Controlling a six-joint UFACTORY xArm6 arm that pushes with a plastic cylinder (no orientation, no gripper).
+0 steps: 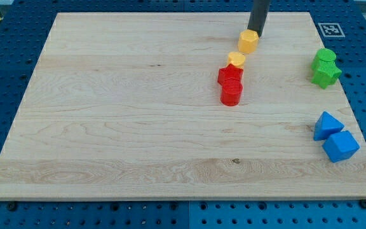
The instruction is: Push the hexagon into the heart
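A yellow hexagon (248,41) lies near the view's top, right of centre. A small yellow heart (236,59) lies just below and to the left of it, with a narrow gap between them. The heart rests against a red star-like block (230,75). A red round block (231,94) sits right below the star, touching it. My tip (254,32) is at the hexagon's upper right edge, touching it or very close. The rod rises out of the view's top.
Two green blocks, a round one (325,57) and a star-like one (326,74), sit together at the board's right edge. A blue triangle (327,124) and a blue cube (340,146) lie at the lower right. The wooden board (119,127) rests on a blue perforated table.
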